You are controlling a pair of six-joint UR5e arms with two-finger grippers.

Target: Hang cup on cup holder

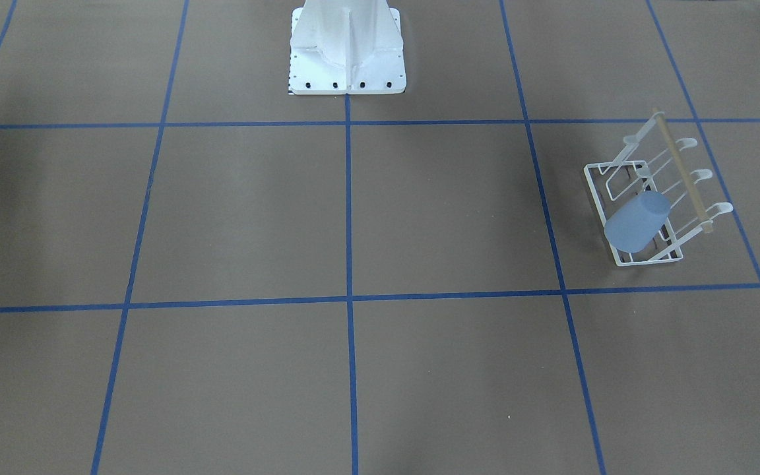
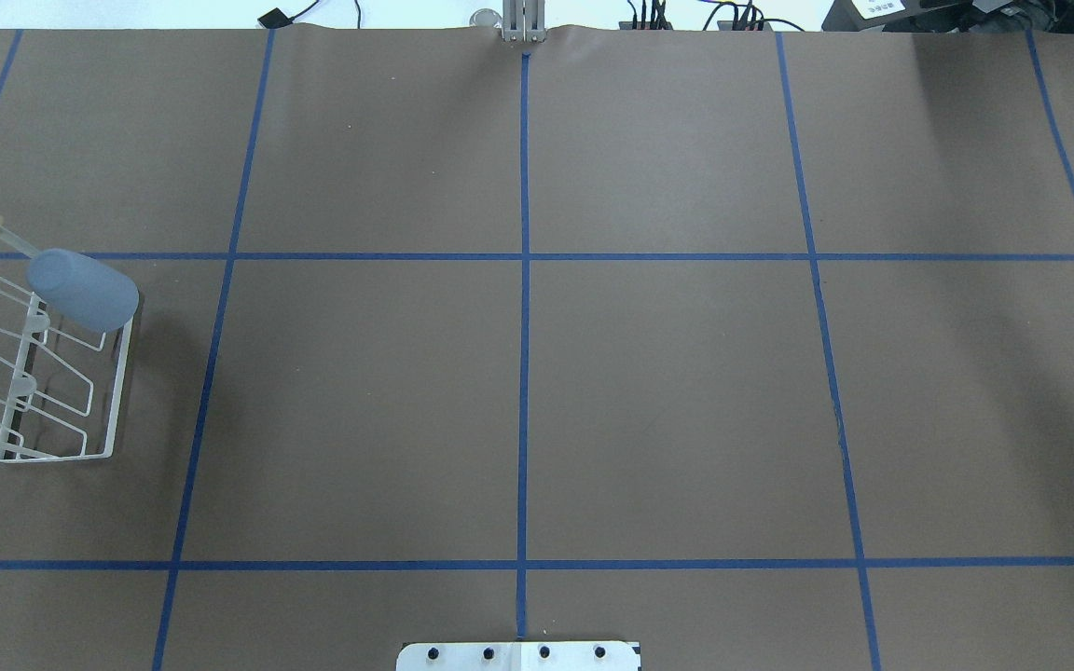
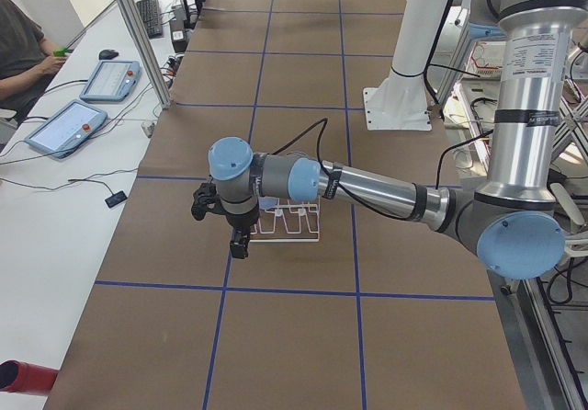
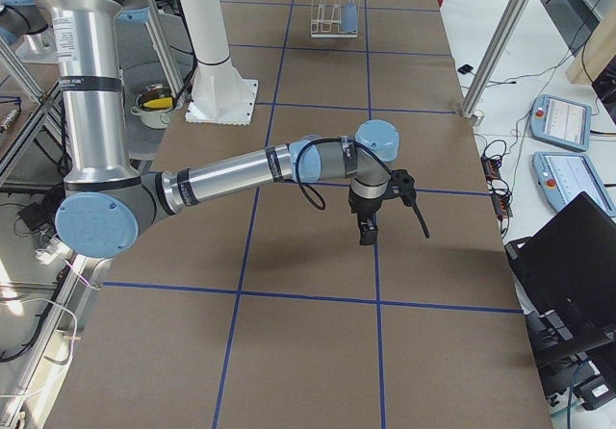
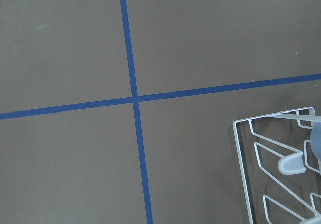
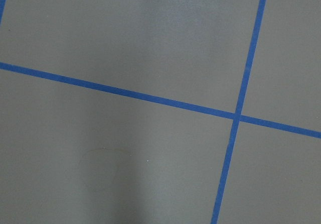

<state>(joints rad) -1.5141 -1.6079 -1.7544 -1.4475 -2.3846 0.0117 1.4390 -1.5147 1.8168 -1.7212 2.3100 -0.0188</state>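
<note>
Cup point(image 1: 637, 223): lt blue-grey tumbler, tilted, sitting on end loop of cup holder point(image 1: 594, 191) (white wire rack w/ wooden rod), on brown table point(image 1: 248, 218) w/ blue tape grid. L gripper point(image 3: 240, 243) near rack; R gripper point(image 4: 368, 229) well apart. Jaws, both: cannot tell.

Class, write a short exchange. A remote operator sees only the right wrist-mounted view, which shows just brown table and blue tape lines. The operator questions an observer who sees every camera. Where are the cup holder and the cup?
Operator: I see only tape lines. Where is the cup holder?
Observer: The cup holder stands on the table, far over on the robot's left side.
Operator: And the cup?
Observer: The cup rests tilted on that holder, at the end farthest from the white pedestal.
</note>
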